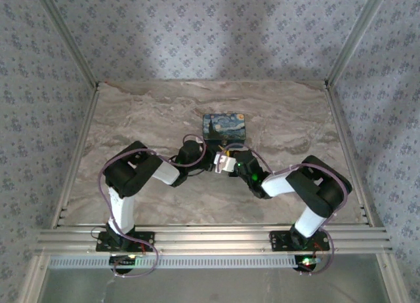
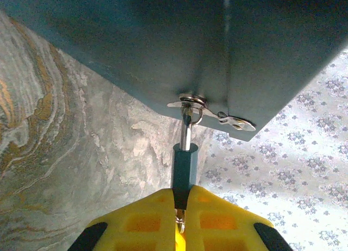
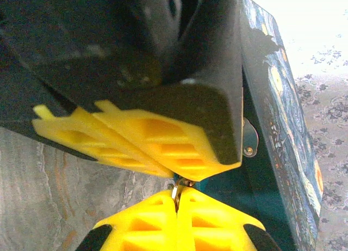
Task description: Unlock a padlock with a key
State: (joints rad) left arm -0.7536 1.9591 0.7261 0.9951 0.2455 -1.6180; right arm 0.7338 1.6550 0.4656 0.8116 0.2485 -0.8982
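Plainly the padlock [image 2: 185,165] hangs at the front face of the box [image 1: 224,126], which sits mid-table [image 1: 138,119]. Its shackle [image 2: 186,129] is threaded through the hasp [image 2: 191,102]. The left gripper [image 2: 182,195] is clamped on the lower end of the lock's body, one finger pressed flat on each side. The right gripper [image 3: 178,201] meets it from the other side, tips just beside the left one's. Its fingers are closed together on a thin sliver of brassy metal that I take to be the key [image 3: 178,188]. So little of it shows that its angle to the keyhole cannot be told, and the keyhole itself is hidden. The lock looks like a small, rigid metal piece, light and smooth-sided. It would probably swing on the hasp or twist between the pads if it were not pinned. The flat faces of the body seem the right place to hold it, squarely and firmly, with the keyhole end left reachable. The key looks thin and stiff, and is best pinched by its head so the blade stays free. Turning it will likely call for little force, but any sideways push could rock the lock or drag the box.
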